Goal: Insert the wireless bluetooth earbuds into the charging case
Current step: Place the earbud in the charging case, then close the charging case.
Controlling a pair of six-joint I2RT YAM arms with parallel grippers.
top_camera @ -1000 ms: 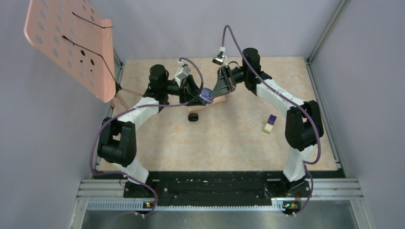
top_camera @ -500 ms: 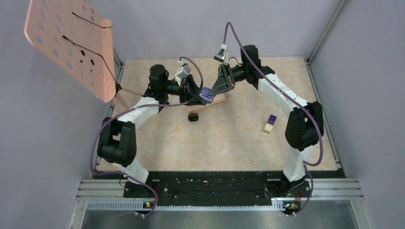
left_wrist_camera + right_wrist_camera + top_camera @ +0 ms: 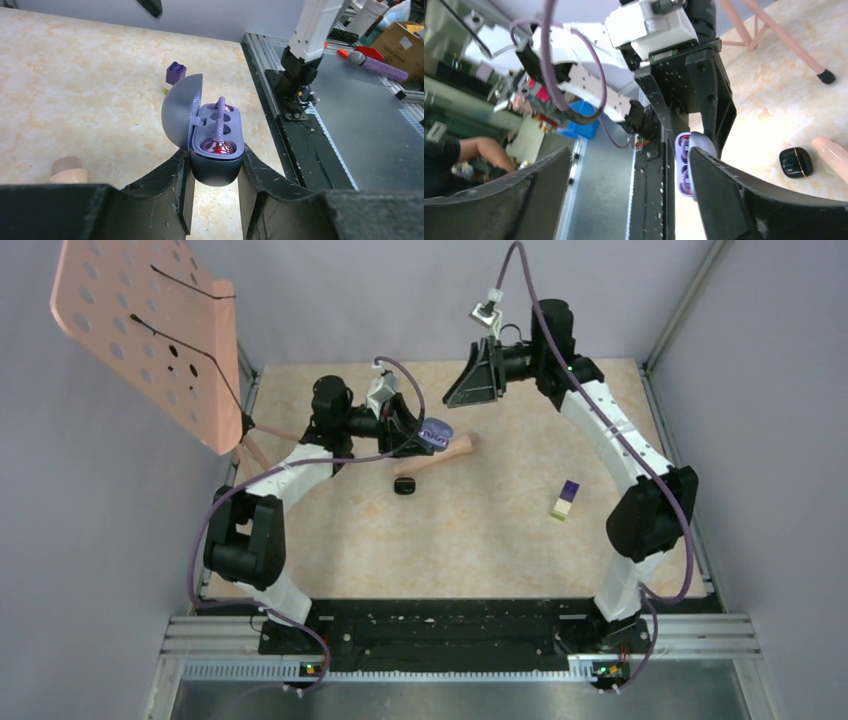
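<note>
My left gripper (image 3: 215,175) is shut on the lower body of the purple charging case (image 3: 216,165), which it holds above the table with the lid (image 3: 182,107) swung open. Two glossy pinkish-purple earbuds (image 3: 218,146) sit in the case's wells, and the near one glows red. In the top view the case (image 3: 434,433) is at the left gripper's tip (image 3: 425,437). My right gripper (image 3: 458,395) hangs higher, up and to the right of the case, open and holding nothing. The right wrist view shows the case (image 3: 686,160) edge-on beyond the open right gripper (image 3: 629,165).
A small black case (image 3: 404,485) lies on the table below the left gripper, beside a pink cylinder (image 3: 450,452). A purple-and-cream block (image 3: 565,499) stands at the right. A pink perforated board (image 3: 150,330) on a stand leans over the far left corner.
My right gripper has opened and pulled up and toward the far side, away from the case. The left gripper has kept the case still.
</note>
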